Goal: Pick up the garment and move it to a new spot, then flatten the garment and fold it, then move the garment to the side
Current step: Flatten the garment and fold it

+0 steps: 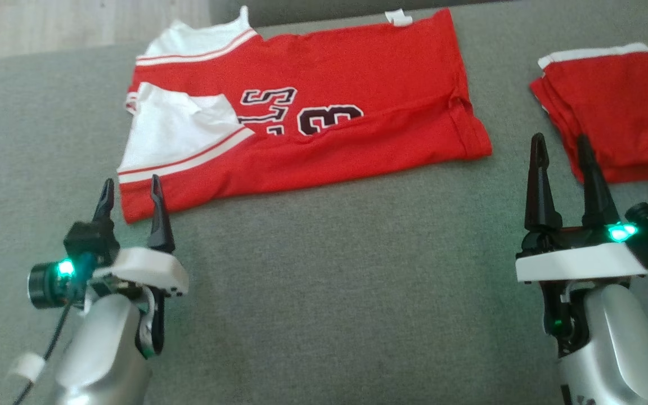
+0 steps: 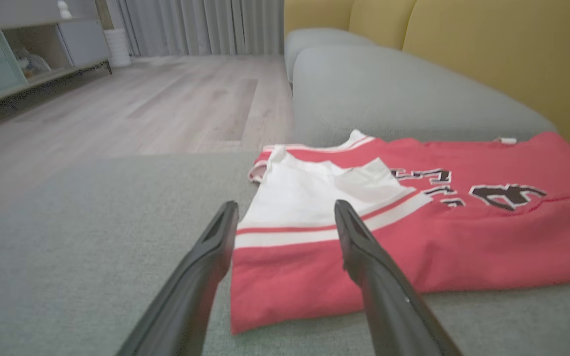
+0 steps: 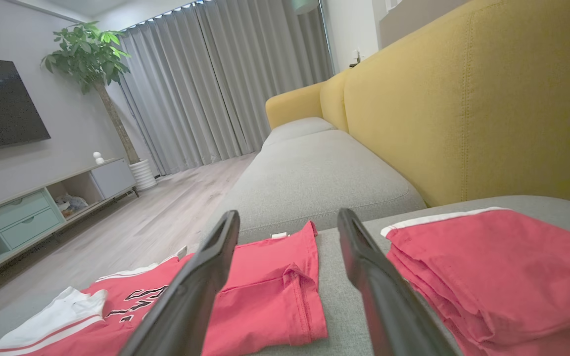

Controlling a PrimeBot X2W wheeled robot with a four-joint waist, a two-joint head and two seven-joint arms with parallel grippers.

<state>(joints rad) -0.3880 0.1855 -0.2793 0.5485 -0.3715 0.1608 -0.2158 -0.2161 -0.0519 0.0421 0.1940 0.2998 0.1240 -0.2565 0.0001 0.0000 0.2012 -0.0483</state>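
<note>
**Jersey lies crosswise ahead of both grippers; the left gripper is nearer**

Both grippers have their fingers spread wide and hold nothing. The left gripper [image 1: 131,181] hangs at the near shoulder corner of the jersey [image 1: 352,73]. In the left wrist view that corner lies between the fingers and just ahead of them. Whether the tips touch the cloth cannot be told. The right gripper [image 1: 559,139] is over bare cushion [image 1: 329,281]. The jersey's hem end lies ahead and to its left, and the folded shorts [image 1: 611,112] lie just ahead to its right.

The jersey's long axis runs across the fingers of both grippers, shoulders toward the left gripper and hem toward the right. A white sleeve is turned over onto the front, and a crease runs along its length.

Judgement: the left arm needs almost no reach, while the right must travel ahead-left, keeping off the shorts.

Open cushion lies between the grippers and short of the near edge. Left of the left gripper, the cushion goes on, and gives way to floor [image 2: 141,109] only beyond the far left edge. Beyond the far edge stands a second cushion [image 2: 389,94], then the yellow backrest [image 3: 463,99].
</note>
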